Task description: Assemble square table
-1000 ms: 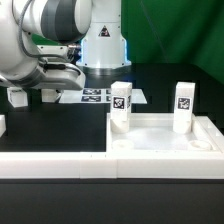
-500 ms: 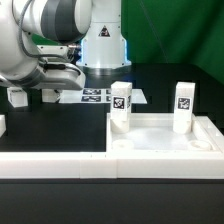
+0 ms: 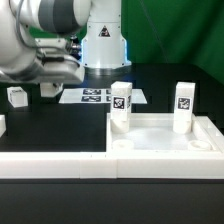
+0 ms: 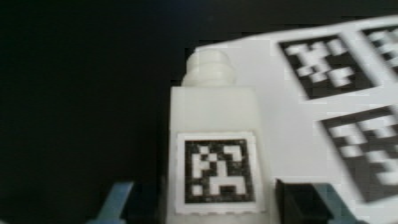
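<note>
has carried the arm (image 3: 30, 50) upward since half a second ago, uncovering more of a loose leg (image 3: 16, 96). stands well apart from the marker board (image 3: 95, 96), off its end at the exterior view's left. holds the gripper (image 4: 208, 204) closed in the wrist view: fingers (image 4: 119, 203) on both sides of a tagged leg (image 4: 217, 150), gripping it. is held just beside the marker board, narrow tip pointing away from the fingers. cannot tell if same piece as the loose leg. rests the square table top (image 3: 160, 135) in front of the marker board, toward the exterior view's right, with first upright leg (image 3: 120, 105) and second upright leg (image 3: 184, 105) in the two corners nearest the marker board.
</note>
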Controlling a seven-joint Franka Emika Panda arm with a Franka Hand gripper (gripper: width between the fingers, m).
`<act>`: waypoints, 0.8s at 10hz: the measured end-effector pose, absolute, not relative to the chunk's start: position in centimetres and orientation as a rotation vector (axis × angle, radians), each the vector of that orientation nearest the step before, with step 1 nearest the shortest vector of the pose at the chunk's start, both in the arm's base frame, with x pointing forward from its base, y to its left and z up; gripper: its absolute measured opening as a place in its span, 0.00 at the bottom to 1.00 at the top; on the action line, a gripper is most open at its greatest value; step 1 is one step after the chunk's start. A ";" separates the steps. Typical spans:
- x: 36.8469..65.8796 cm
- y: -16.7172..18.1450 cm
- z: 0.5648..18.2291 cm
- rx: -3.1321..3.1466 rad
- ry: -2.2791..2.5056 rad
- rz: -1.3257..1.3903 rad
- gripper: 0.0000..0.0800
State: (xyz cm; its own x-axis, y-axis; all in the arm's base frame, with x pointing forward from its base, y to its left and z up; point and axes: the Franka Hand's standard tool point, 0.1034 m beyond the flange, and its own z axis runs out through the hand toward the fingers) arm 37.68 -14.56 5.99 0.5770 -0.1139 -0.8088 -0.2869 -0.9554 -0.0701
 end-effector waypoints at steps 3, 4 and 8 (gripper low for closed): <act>39.6 -14.0 7.6 -2.660 0.360 1.262 0.36; 40.2 -14.2 7.4 -2.712 0.360 1.179 0.36; 46.2 -11.5 10.8 -2.937 0.145 0.803 0.36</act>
